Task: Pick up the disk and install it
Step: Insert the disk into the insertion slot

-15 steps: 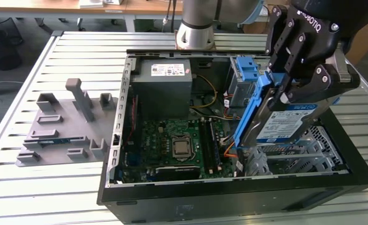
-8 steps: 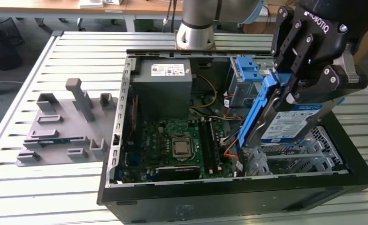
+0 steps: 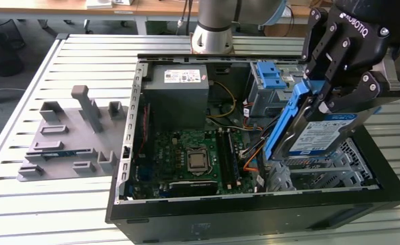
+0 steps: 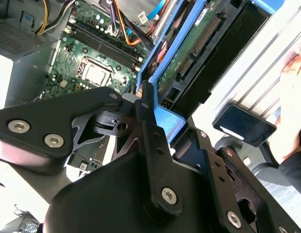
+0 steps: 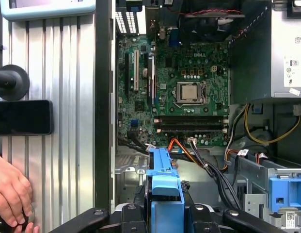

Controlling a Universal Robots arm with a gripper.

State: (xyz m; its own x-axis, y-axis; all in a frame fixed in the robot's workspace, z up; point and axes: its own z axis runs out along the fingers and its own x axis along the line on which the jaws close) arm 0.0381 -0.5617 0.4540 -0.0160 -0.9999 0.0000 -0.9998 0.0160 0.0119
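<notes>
The pincer (image 3: pixel 320 100) grips the disk (image 3: pixel 322 136) by its blue bracket, holding it tilted on edge just above the drive cage (image 3: pixel 332 171) at the exterior view's right of the open case (image 3: pixel 241 213), beside the motherboard (image 3: pixel 186 153).

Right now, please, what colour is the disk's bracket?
The disk's bracket is blue, clearest in the exterior view.

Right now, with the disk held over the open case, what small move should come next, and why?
Probably ease the disk a little to the exterior view's right to line it up with the cage. The tool is shut on it, and it hangs tilted above the metal cage at the exterior view's right, not yet seated.
</notes>
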